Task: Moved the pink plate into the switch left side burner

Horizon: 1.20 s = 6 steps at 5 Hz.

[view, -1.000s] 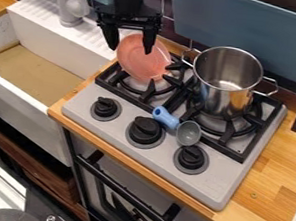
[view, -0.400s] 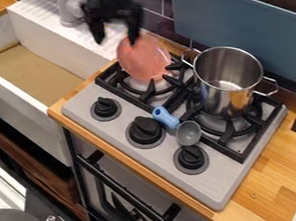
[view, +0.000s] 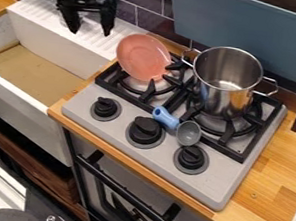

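One pink plate is lying at the left burner of the stove, its lower edge meeting the black grate and its upper part sticking out past the back left corner. It is probably leaning rather than lying level, though the slanting view is making that hard to judge. The black claw is hanging over the white ridged drainboard, to the left of the plate and apart from it. Its two fingers are pointing down and standing wide apart, and they are holding nothing. On the right burner, a shiny metal pot is standing upright, its side handles sticking out and its open top facing up. A toy ladle with a blue handle and a grey bowl is lying in front of the pot, its handle pointing toward the left burner and its bowl resting just behind the right knob. Two more black knobs are lining the front of the stove, the left one sitting below the left burner and the middle one sitting near the ladle. The wooden table is surrounding the stove, the white sink is standing to its left, and a blue panel is rising behind the pot.
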Available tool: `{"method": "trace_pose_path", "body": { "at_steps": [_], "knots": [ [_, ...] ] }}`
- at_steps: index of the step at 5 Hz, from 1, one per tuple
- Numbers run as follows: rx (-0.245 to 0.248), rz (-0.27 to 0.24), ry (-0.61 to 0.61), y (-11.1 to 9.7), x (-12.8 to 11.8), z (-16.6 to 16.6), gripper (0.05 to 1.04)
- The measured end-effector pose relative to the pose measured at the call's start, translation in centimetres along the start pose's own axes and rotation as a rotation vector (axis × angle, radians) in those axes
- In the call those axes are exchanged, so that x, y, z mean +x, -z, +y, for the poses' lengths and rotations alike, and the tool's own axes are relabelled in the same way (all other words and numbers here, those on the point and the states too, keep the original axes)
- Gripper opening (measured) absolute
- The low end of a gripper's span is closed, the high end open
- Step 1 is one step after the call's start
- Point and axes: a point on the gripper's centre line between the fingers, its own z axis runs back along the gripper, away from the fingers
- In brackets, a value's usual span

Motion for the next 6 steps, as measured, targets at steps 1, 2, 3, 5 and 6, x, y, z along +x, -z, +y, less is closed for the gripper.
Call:
{"method": "trace_pose_path", "body": {
  "at_steps": [1, 2, 3, 5, 6],
  "knots": [
    [0.015, -0.022, 0.022, 0.5, 0.2, -1.4, 0.997],
    [0.021, -0.017, 0.022, 0.5, 0.2, -2.2, 0.997],
    [0.024, -0.022, 0.061, 1.0, -0.1, -2.5, 0.997],
    [0.002, -0.042, 0.086, 2.4, -0.2, -2.8, 0.997],
    [-0.058, -0.044, 0.095, 3.1, -0.2, -2.9, 0.997]
  ]
}}
